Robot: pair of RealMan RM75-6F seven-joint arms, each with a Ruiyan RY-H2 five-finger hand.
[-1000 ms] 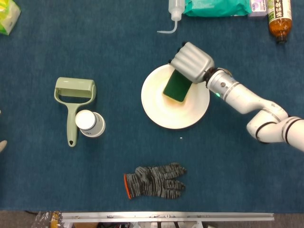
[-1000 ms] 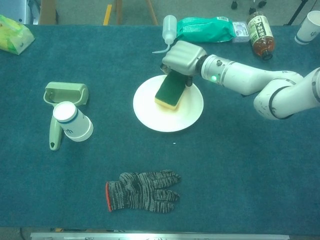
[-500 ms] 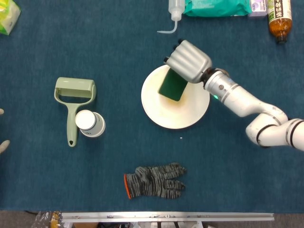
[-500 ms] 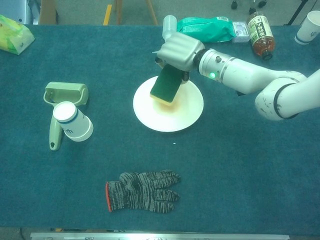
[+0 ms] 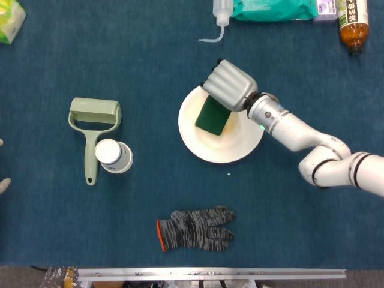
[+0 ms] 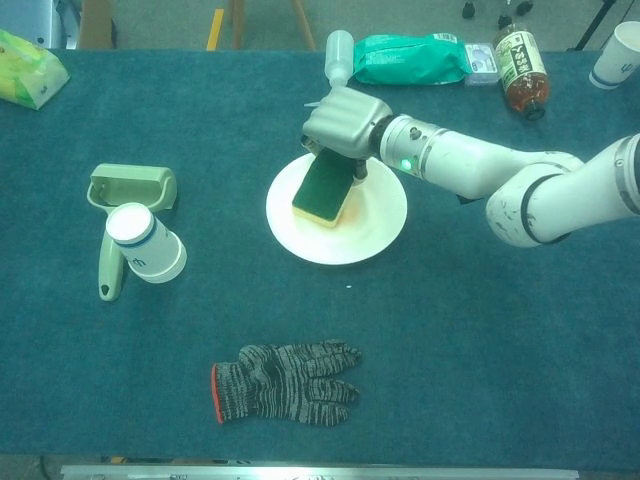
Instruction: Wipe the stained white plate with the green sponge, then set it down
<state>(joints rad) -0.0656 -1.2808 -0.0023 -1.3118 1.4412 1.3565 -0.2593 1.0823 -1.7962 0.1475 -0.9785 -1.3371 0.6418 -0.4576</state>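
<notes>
one hand, the right hand (image 5: 229, 85), grips the green sponge (image 5: 212, 117). the sponge lies on the white plate (image 5: 219, 151).

The head view looks straight down on the blue table (image 5: 72, 216) from high above, while the chest view faces forward and down at a slant from the near edge, both taking in the same tabletop from plate (image 5: 207, 147) to glove (image 6: 285, 383).

a grey knitted glove with an orange cuff (image 5: 195, 229) lies well below the hand. far to its left, a pale green plastic roller (image 5: 92, 128) touches a white paper cup (image 5: 113, 155).
</notes>
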